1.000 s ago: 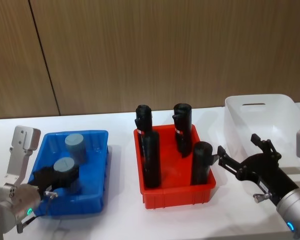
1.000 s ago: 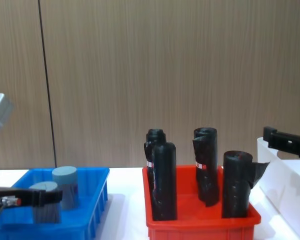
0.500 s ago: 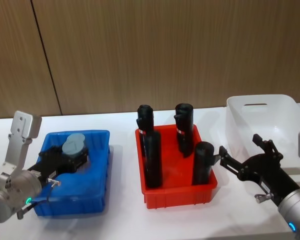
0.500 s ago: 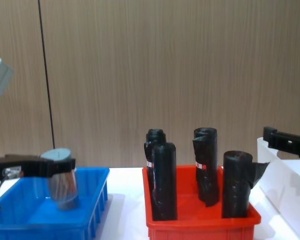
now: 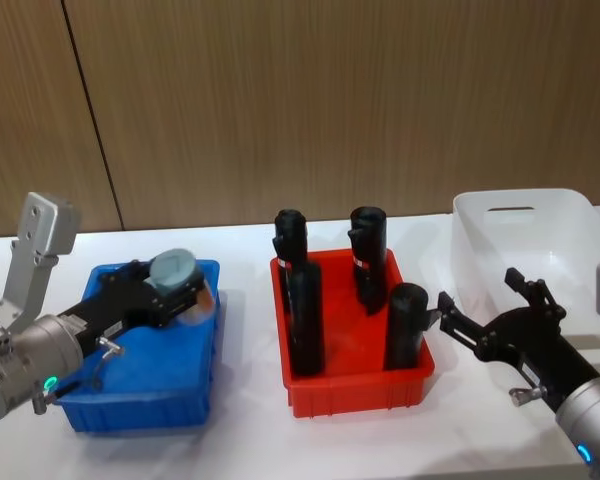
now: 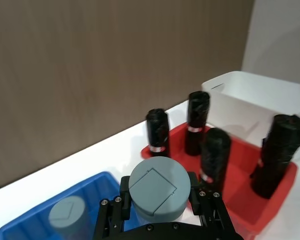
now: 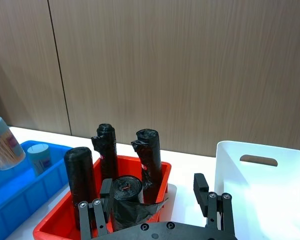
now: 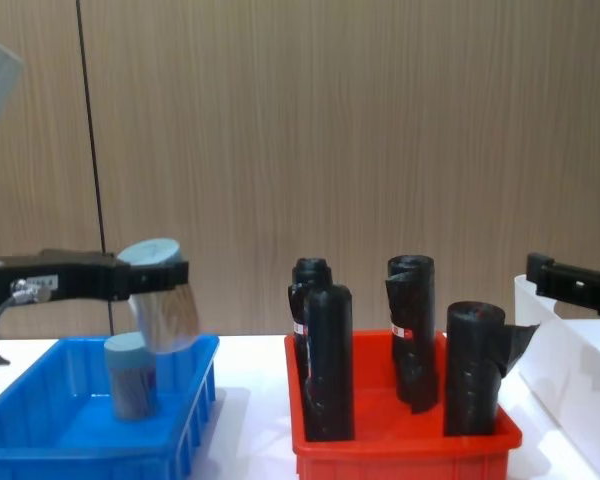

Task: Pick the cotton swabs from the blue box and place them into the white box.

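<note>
My left gripper (image 5: 168,296) is shut on one tub of cotton swabs (image 5: 174,268), grey-blue lid up. It holds the tub tilted in the air above the right end of the blue box (image 5: 140,395). From the chest, the held tub (image 8: 161,306) hangs well above the box rim (image 8: 90,450), and a second tub (image 8: 129,375) stands inside. That second tub (image 6: 66,218) also shows behind the held one (image 6: 159,187). The white box (image 5: 525,232) stands at the far right. My right gripper (image 5: 486,312) hovers open in front of it, holding nothing.
A red bin (image 5: 352,385) with several tall black rolls (image 5: 302,315) stands between the blue box and the white box. The rolls rise well above the bin's rim. A wood-panelled wall closes off the back of the white table.
My left gripper has lifted the tub out of the blue box, carrying it up and rightward toward the box's right edge. The right arm has stayed still.
</note>
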You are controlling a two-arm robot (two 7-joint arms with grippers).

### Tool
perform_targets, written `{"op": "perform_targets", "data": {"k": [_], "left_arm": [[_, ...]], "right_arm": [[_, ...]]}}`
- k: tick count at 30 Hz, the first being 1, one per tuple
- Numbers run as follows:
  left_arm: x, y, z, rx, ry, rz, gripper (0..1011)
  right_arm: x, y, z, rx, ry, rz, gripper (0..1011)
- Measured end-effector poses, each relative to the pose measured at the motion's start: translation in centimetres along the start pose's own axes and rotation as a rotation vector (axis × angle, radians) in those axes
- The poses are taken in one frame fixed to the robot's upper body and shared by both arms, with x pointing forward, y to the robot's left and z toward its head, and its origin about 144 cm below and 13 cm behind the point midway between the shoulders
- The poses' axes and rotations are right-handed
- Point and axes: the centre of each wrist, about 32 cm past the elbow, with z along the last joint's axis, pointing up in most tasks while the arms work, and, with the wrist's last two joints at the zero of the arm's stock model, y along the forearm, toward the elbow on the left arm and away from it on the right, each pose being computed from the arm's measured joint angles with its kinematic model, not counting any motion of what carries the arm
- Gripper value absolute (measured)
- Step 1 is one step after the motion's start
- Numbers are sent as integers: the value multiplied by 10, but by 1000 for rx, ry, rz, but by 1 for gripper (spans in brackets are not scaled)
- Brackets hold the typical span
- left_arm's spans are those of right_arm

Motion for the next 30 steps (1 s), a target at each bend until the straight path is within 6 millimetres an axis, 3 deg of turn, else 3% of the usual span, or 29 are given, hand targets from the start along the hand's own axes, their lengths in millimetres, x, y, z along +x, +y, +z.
{"op": "perform_targets", "data": {"k": [30], "left_arm": [[9,-21,24,-69,-3,-494,664]], "right_arm": [[0,0,0,0,0,0,1002]]}}
